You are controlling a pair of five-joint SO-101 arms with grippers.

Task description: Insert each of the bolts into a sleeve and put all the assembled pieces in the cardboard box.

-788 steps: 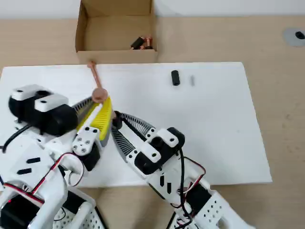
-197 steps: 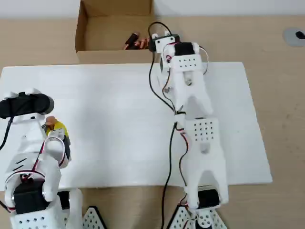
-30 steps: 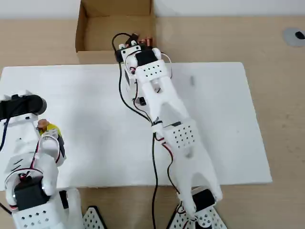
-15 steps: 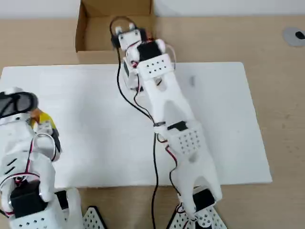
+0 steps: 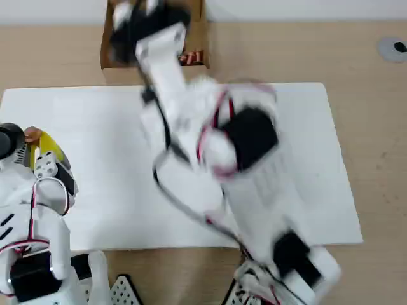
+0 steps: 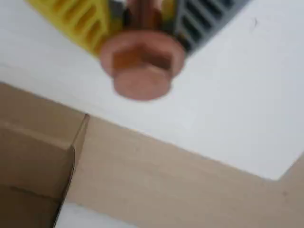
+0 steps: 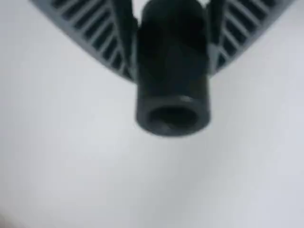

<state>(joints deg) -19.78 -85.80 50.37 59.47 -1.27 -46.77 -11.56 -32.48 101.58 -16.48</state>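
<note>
At the near left edge of the white mat [image 5: 108, 184], the left gripper [image 6: 142, 14] is clamped on 1 copper bolt [image 6: 141, 64], whose head sticks out past the fingertips. Farther in, the right gripper [image 7: 173, 19] grips 1 black sleeve [image 7: 173, 80], its open end outward, and the blurred right arm [image 5: 210, 140] crosses the mat. Beyond it, the cardboard box [image 5: 127, 75] holds assembled pieces [image 5: 191, 58].

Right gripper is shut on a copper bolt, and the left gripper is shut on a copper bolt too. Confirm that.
Not quite. The right gripper is shut on a black sleeve, not a copper bolt; the right wrist view shows it between the fingers. The rest stands: the left gripper is shut on a copper bolt.
</note>
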